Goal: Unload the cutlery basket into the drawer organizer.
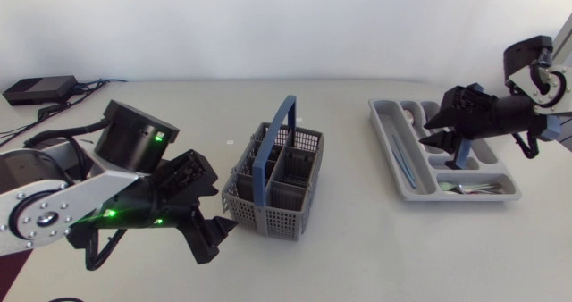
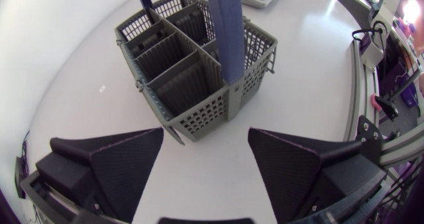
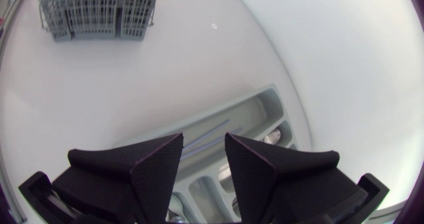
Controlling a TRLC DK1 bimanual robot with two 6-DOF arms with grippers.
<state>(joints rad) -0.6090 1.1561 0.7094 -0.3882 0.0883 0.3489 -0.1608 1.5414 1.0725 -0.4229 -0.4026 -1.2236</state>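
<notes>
The grey cutlery basket (image 1: pixel 273 181) with its blue handle (image 1: pixel 277 137) stands mid-table; in the left wrist view no cutlery shows in the basket's (image 2: pixel 192 65) compartments. My left gripper (image 1: pixel 219 204) is just left of the basket, over the table, open wide (image 2: pixel 205 141) and holding nothing. The grey drawer organizer (image 1: pixel 393 150) lies at the right with cutlery in its long slot (image 1: pixel 402 163) and its front compartment (image 1: pixel 469 188). My right gripper (image 1: pixel 429 132) hovers over the organizer (image 3: pixel 265 108), fingers a little apart (image 3: pixel 204 151), nothing between them.
A black box (image 1: pixel 40 89) with cables lies at the back left corner. A small white speck (image 1: pixel 230 142) is on the table behind the basket. The basket (image 3: pixel 99 12) shows far ahead of the right gripper.
</notes>
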